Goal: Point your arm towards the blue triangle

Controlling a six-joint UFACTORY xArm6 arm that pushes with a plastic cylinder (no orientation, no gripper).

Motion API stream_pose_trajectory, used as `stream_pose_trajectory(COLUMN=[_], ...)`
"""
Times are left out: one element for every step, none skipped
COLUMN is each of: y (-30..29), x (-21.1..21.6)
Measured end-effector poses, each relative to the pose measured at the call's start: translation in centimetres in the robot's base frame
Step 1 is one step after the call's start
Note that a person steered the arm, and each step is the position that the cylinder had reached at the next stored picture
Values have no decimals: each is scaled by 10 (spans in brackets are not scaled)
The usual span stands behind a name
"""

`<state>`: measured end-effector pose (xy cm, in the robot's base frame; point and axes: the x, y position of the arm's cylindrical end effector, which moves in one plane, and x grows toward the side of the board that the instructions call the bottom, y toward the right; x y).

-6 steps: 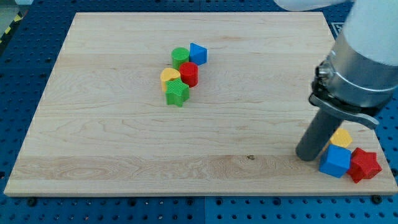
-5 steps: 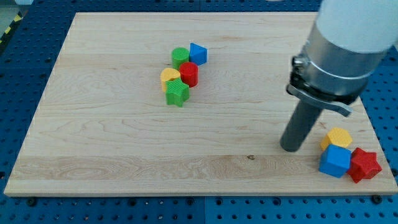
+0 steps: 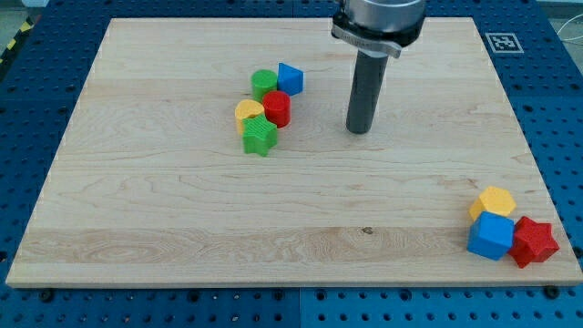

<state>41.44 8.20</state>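
Observation:
The blue triangle [image 3: 290,78] lies at the upper middle of the wooden board [image 3: 164,200], at the top right of a cluster. Touching it to the left is a green round block [image 3: 264,84]. Below them are a red cylinder [image 3: 277,108], a yellow block [image 3: 248,113] and a green star [image 3: 260,137]. My tip [image 3: 359,130] rests on the board to the right of the cluster, about two block widths from the red cylinder and below-right of the blue triangle. It touches no block.
At the board's bottom right corner sit a yellow hexagon-like block [image 3: 493,201], a blue cube [image 3: 491,236] and a red star [image 3: 534,241], close together. A printed marker tag [image 3: 502,42] lies beyond the board's top right corner.
My tip has moved from beside the bottom right blocks up and to the left, to a spot just right of the central cluster. No block has moved.

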Motion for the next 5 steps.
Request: stream_pose_trajectory(y=[-9, -25, -44, -60, -65], x=[-24, -44, -65, -89, -111])
